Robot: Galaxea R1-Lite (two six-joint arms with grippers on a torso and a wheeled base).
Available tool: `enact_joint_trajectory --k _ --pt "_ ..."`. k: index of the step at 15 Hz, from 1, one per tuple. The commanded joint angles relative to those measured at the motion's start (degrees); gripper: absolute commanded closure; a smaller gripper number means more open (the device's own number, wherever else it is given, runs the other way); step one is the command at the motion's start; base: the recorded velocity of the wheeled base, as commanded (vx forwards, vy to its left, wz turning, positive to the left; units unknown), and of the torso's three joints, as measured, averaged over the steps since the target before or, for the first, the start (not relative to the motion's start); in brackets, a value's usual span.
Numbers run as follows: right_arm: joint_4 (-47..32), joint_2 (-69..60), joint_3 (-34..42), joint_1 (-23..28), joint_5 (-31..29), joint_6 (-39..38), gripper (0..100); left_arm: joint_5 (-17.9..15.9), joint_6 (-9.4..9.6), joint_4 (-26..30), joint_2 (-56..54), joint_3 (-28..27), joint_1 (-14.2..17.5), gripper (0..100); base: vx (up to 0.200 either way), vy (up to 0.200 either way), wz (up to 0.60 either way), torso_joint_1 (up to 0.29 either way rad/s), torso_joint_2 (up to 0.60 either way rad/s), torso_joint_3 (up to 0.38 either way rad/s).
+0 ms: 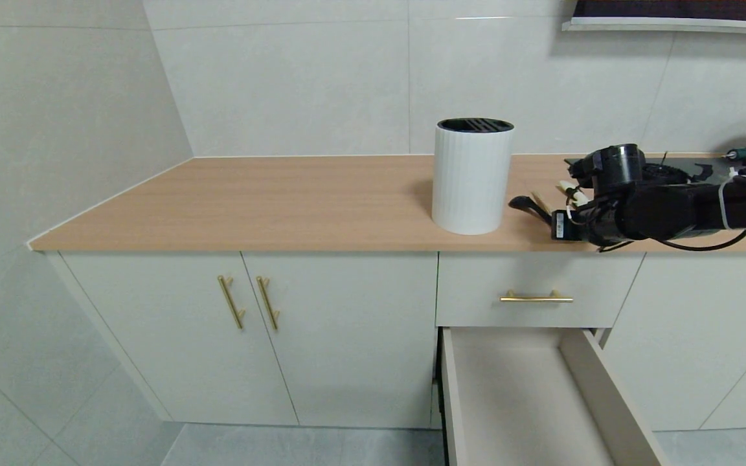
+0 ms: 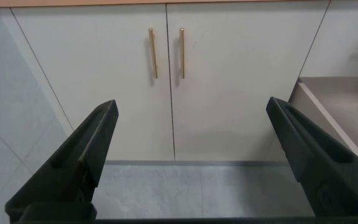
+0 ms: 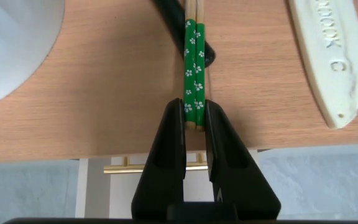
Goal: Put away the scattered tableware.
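Step in hand, as judged: pickup of the chopsticks (image 3: 194, 74). The right gripper (image 3: 195, 118) is closed on their green patterned ends, which lie at the front edge of the worktop (image 1: 282, 200); the rest of the pair rests flat on the surface, crossing a black utensil (image 3: 169, 12). A white utensil (image 3: 328, 56) lies near on the same surface, apart from the chopsticks. The left gripper (image 2: 191, 107) is open and holds nothing; it hangs low, facing the cabinet doors (image 2: 166, 74). The next move calls for a straight lift so that the far ends clear the black utensil without dragging it. Two destinations are available, and which applies cannot be told: the white holder (image 1: 472, 175), standing just beside the grasp point on the robot's left, or the open drawer (image 1: 515, 395) below the front edge. The holder has a slotted top, so the chopsticks would need turning upright and aligning with a slot. The drawer needs only a retreat past the edge and a descent. Room: the worktop left of the holder is bare, while the holder itself bounds any leftward sweep.
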State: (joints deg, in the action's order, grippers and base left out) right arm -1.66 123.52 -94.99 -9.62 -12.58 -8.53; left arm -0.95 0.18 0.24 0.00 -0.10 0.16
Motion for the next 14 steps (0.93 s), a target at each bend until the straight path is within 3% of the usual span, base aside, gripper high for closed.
enact_joint_trajectory --k 1,4,9,14 --pt "-0.10 -0.64 0.07 0.21 0.01 0.01 100 -0.02 -0.01 0.02 0.00 -0.08 0.02 0 0.000 0.000 0.00 0.000 0.00 0.000" --pt "-0.72 -4.07 1.74 0.21 0.10 -0.70 100 -0.02 -0.01 0.02 0.00 0.01 0.02 0 0.000 0.000 0.00 0.000 0.00 0.000" --pt "-4.23 -26.40 18.26 -0.23 5.20 -2.72 100 -0.02 -0.01 0.02 0.00 0.01 0.02 0 0.000 0.000 0.00 0.000 0.00 0.000" --pt "-20.31 -38.96 21.69 -0.14 14.87 -3.16 100 -0.02 -0.01 0.02 0.00 -0.08 0.02 0 0.000 0.000 0.00 0.000 0.00 0.000"
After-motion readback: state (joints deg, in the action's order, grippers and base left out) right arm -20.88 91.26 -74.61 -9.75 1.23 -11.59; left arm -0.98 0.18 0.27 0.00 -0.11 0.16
